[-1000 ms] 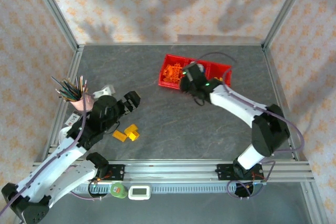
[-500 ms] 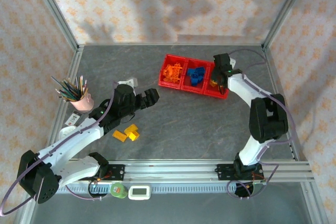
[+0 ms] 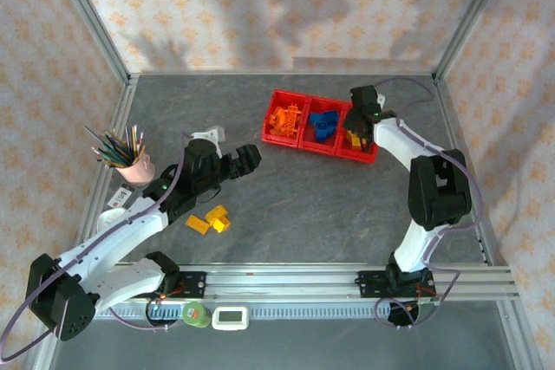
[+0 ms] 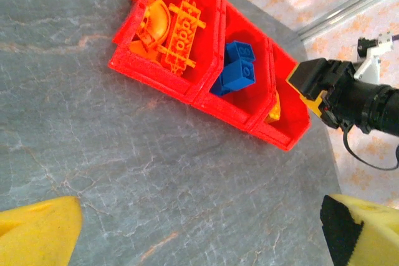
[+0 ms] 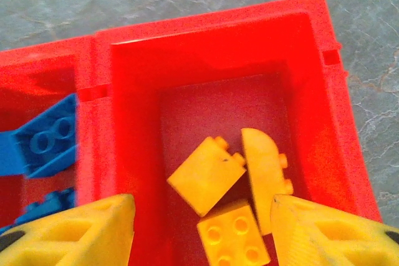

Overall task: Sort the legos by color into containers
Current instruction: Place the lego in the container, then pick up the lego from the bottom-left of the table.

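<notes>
The containers are one red tray [image 3: 299, 139] of three joined bins [image 4: 187, 91] at the back middle of the table. Orange legos [image 3: 286, 118] [image 4: 169, 24] fill the left bin, and blue legos [image 3: 325, 124] [image 4: 237, 74] lie in the middle one. Three yellow legos [image 5: 232, 185] [image 3: 354, 138] rest in the right bin [image 5: 212, 60]. My right gripper [image 5: 206, 235] [image 3: 361, 115] hovers open over that bin, straddling the yellow bricks. Three more yellow legos [image 3: 209, 219] lie on the table at front left. My left gripper [image 3: 247, 159] [image 4: 199, 238] is open and empty above bare table, left of the tray.
A pink cup of colored pencils [image 3: 132, 162] stands at the left edge. A green roll [image 3: 197, 314] and a white device [image 3: 231, 318] sit on the front rail. The aluminium frame posts [image 3: 95, 28] bound the table.
My right gripper has swung from over the middle bin to over the right bin. My left gripper has moved up and right, away from the three yellow bricks on the table.
</notes>
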